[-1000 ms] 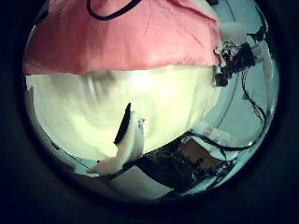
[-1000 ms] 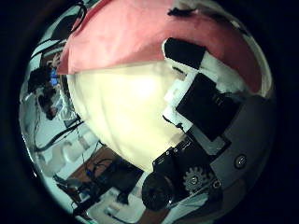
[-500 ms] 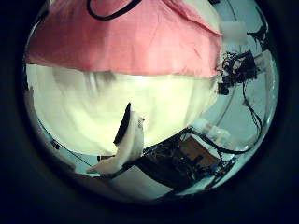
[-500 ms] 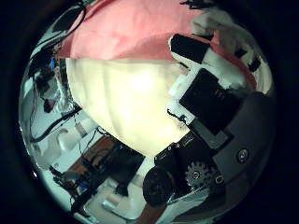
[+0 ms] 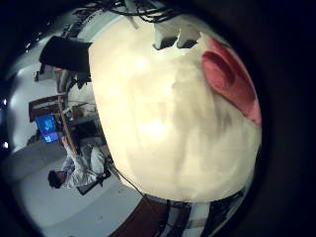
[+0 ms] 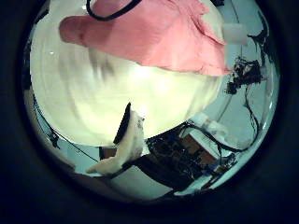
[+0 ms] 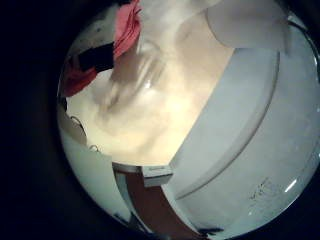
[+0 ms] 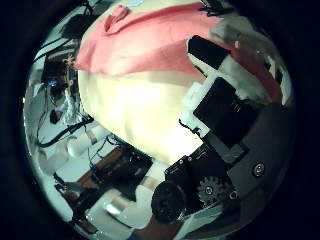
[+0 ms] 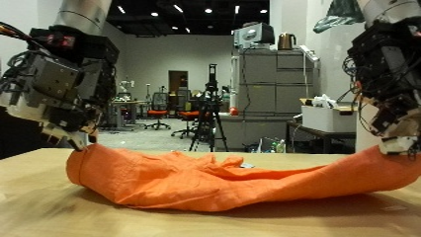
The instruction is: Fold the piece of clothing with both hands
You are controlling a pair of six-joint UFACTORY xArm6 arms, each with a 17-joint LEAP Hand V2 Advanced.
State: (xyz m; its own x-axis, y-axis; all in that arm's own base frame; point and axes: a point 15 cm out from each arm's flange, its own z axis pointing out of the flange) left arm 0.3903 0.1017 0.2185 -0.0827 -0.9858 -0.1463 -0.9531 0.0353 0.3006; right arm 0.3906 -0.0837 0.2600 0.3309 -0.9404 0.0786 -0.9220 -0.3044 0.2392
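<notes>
Two hands (image 9: 59, 84) (image 9: 385, 89) pinch the orange garment's (image 9: 237, 178) ends with curled fingers; uneven lifting could slip one corner, dropping it onto the bench (image 9: 40, 212).

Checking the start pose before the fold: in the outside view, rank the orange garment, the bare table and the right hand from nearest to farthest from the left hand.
1. Orange garment: one end lies just under the left hand.
2. Table: bare wood lower down, beside that end.
3. Right hand: above the garment's opposite end.
</notes>
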